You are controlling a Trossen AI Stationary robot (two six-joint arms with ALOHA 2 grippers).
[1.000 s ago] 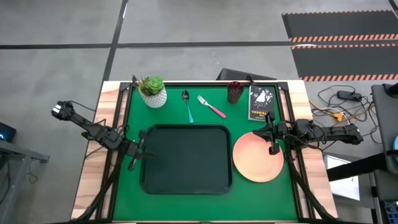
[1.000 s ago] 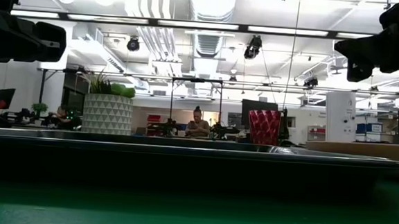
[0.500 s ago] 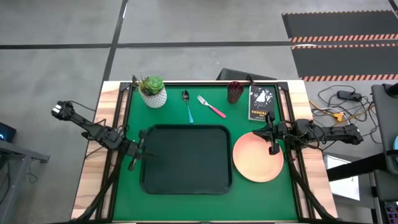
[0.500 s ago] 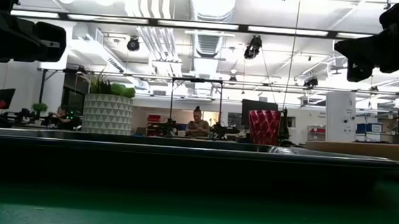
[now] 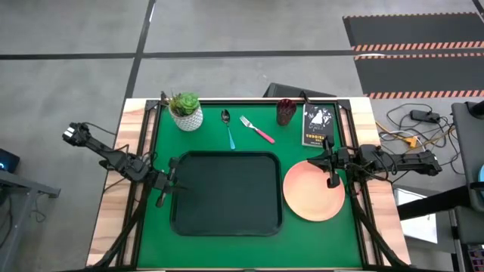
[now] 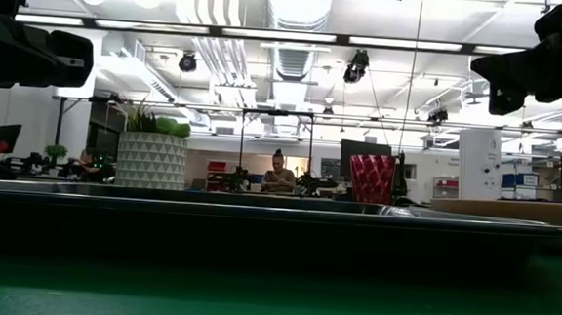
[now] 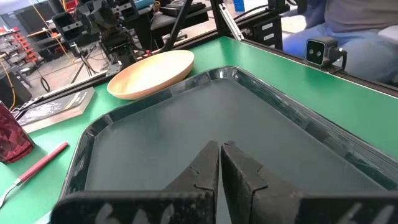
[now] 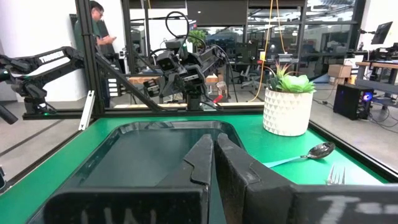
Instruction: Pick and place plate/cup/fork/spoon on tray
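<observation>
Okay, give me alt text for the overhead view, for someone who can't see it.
Overhead view of a green table: an empty dark tray in the middle, a pink plate to its right. Along the far edge are a potted plant, spoon, fork, red cup and book. The left gripper and right gripper flank the tray, shut.

My plate point(image 7: 151, 73) in left wrist view: far side visible. Cup point(image 7: 13, 135) cut by picture edge there; fork point(image 7: 34, 169) tines cut too. In right wrist view, fork point(image 8: 336, 175) shows tines only, handle out of frame; spoon point(image 8: 306, 154) handle end hidden behind my finger. Low view: tray point(image 6: 258, 210) wall hides fork, spoon; cup point(image 6: 372, 179) base hidden. Book point(image 5: 317, 124) cover print too small to read.
</observation>
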